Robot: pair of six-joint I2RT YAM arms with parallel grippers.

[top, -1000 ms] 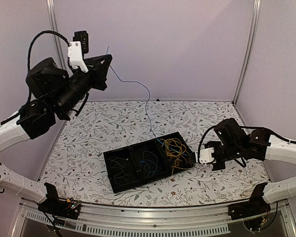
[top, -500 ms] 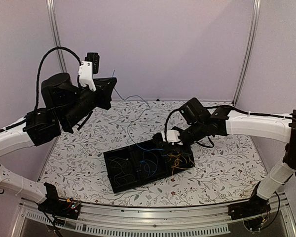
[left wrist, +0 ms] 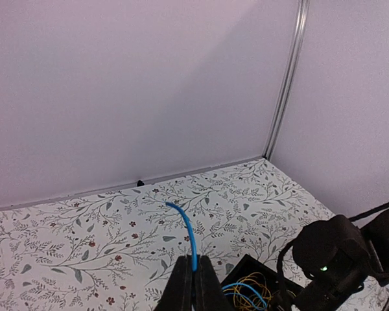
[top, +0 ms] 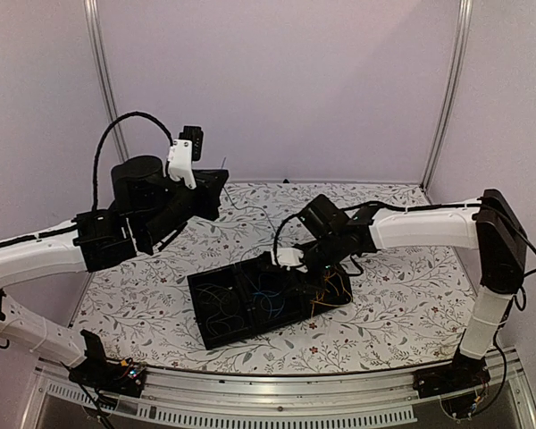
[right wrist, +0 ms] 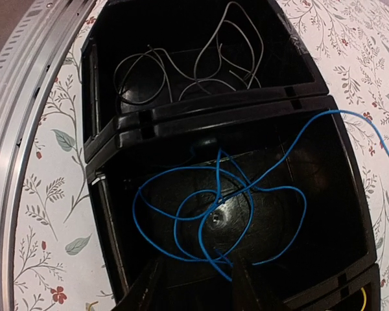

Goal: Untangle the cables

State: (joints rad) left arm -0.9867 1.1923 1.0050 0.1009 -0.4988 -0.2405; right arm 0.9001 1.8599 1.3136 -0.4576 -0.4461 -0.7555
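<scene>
A black three-compartment tray lies mid-table. Its middle compartment holds a loose coil of blue cable, its left one grey cables, its right one a yellow and orange tangle. My right gripper hangs open just above the blue coil, with nothing between its fingers. One strand of blue cable leaves over the tray's rim. Raised above the table's back left, my left gripper is shut on the blue cable's end; in the top view that left gripper points rightward, nearly level.
The tray's divider walls stand between the compartments. A metal rail runs along the table's near edge. Flower-patterned table surface surrounds the tray, and lilac walls with metal posts close in the back and sides.
My right arm swung from the tray's right end to over the middle compartment, and its jaws opened. My left arm came down and rightward with the blue cable, which has slackened.
</scene>
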